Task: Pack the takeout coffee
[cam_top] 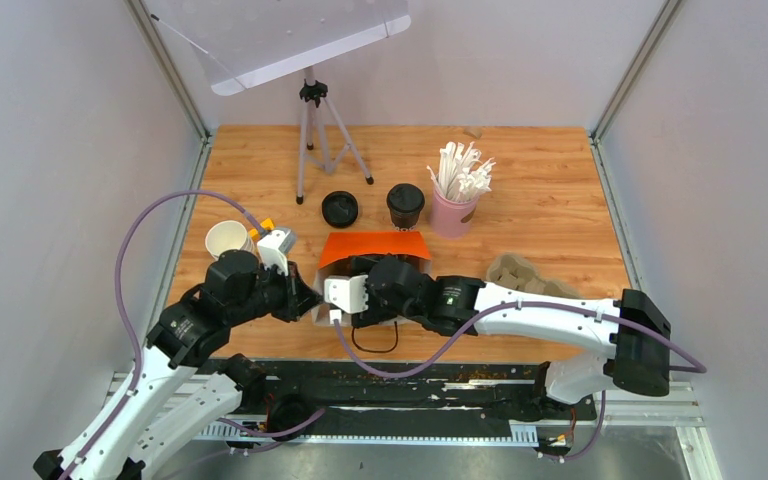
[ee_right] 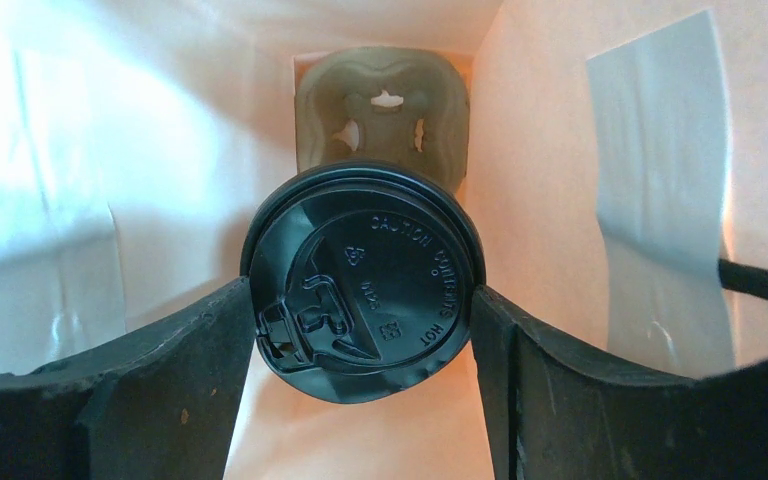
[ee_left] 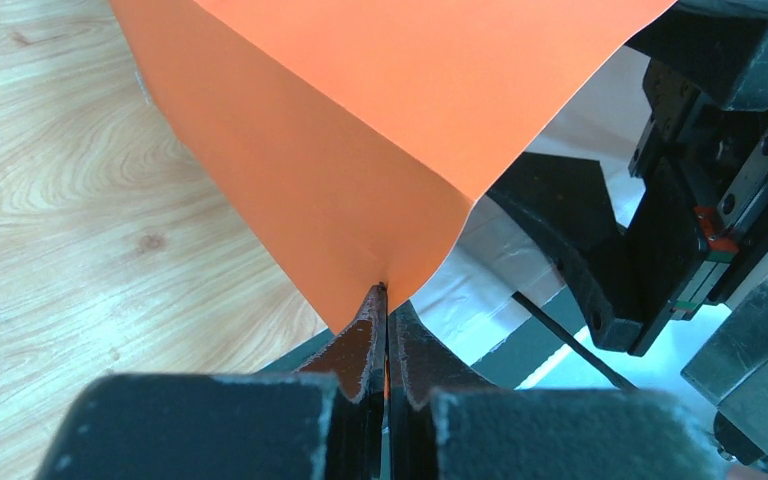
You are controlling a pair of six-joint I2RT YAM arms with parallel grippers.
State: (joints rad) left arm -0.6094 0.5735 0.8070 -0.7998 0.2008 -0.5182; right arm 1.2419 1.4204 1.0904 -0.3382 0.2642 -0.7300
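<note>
An orange paper bag (cam_top: 375,246) stands open near the table's front middle. My left gripper (ee_left: 387,296) is shut on the bag's orange edge (ee_left: 360,200), pinching it from the left side. My right gripper (ee_right: 363,290) reaches down inside the bag, its two fingers pressed against either side of the black lid of a takeout coffee cup (ee_right: 360,265). A brown pulp tray (ee_right: 380,110) lies at the bag's bottom, beyond the cup. A second lidded cup (cam_top: 405,205) stands behind the bag. An open white cup (cam_top: 227,240) sits at the left, and a loose black lid (cam_top: 340,208) lies nearby.
A pink cup of white straws (cam_top: 454,212) stands at the back right of the bag. Another pulp tray (cam_top: 520,272) lies to the bag's right. A tripod (cam_top: 312,130) stands at the back. Inside the bag, the walls close in on both sides of my right fingers.
</note>
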